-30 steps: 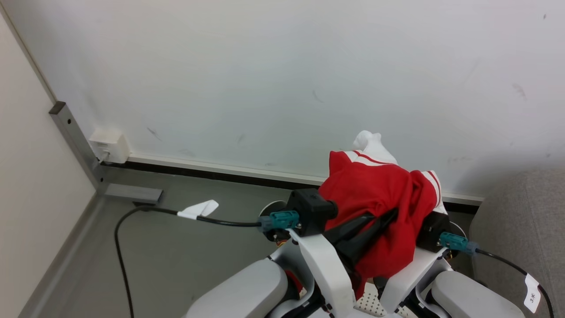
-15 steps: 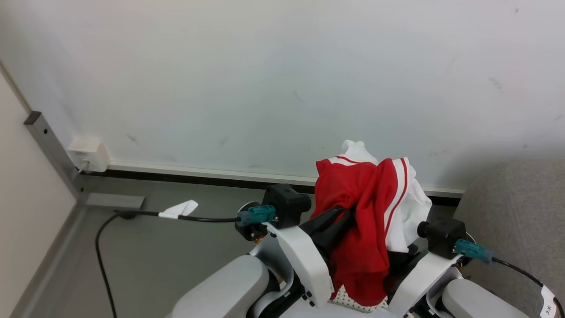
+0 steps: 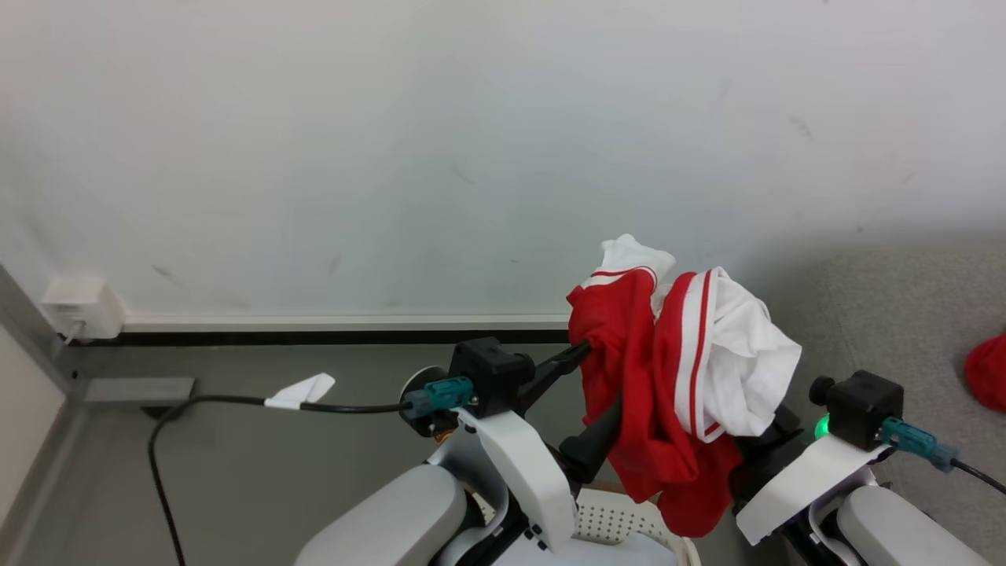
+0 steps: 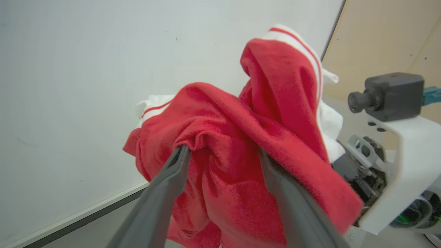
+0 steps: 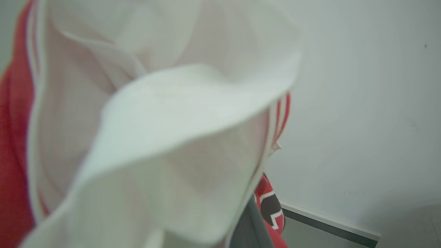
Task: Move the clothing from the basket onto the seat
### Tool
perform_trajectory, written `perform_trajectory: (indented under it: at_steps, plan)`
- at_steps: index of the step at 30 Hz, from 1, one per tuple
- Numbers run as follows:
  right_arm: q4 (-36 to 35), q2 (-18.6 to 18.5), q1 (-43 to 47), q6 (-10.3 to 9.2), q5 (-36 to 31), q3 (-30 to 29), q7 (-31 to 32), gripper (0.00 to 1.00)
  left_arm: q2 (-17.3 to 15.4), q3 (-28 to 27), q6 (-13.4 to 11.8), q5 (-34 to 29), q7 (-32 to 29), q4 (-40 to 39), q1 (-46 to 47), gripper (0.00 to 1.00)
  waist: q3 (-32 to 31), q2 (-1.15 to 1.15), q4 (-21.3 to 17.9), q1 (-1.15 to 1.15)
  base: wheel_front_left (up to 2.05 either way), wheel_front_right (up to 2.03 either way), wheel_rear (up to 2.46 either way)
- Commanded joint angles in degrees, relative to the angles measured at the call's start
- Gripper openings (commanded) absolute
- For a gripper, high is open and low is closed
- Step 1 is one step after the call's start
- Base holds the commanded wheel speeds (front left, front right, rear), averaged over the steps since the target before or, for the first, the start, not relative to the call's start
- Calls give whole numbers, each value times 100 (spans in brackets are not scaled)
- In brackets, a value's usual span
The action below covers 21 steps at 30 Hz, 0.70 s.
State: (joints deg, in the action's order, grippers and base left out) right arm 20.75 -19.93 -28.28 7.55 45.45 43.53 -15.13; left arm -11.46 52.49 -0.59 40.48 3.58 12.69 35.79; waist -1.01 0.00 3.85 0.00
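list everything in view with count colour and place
basket: one, white perforated, bottom centre of head view
garment: one, red and white, raised above the basket
sofa: one, light grey, right
second garment: one, red, on the sofa, far right
cables: two, black, one from each wrist
wall box: one, white, low on left wall
left pincer: one, dark, open, cloth draped over it
right pincer: one, dark, under the white cloth, jaws hidden
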Motion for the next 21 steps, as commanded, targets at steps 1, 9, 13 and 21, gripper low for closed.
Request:
perform_trajectory:
  at_steps: [1,9,13,21]
  plan:
    - [-20,-65,121,-13,-84,-165,1,0,-36,-6,-34,-48,37,-61,-76,100,16,0,-170,0,0,0,0]
    - [-172,-222,293,-13,-293,-837,1,0,-130,21,-54,-194,235,-201,-59,100,90,0,-744,0,0,0,0]
    - [-285,-300,332,-13,-391,-1079,1,0,-161,12,-72,-291,378,-176,-12,100,144,0,-1099,0,0,0,0]
    - [-636,-396,452,-13,-535,-1518,1,0,-152,42,53,-349,691,-19,69,100,294,0,-1821,0,0,0,0]
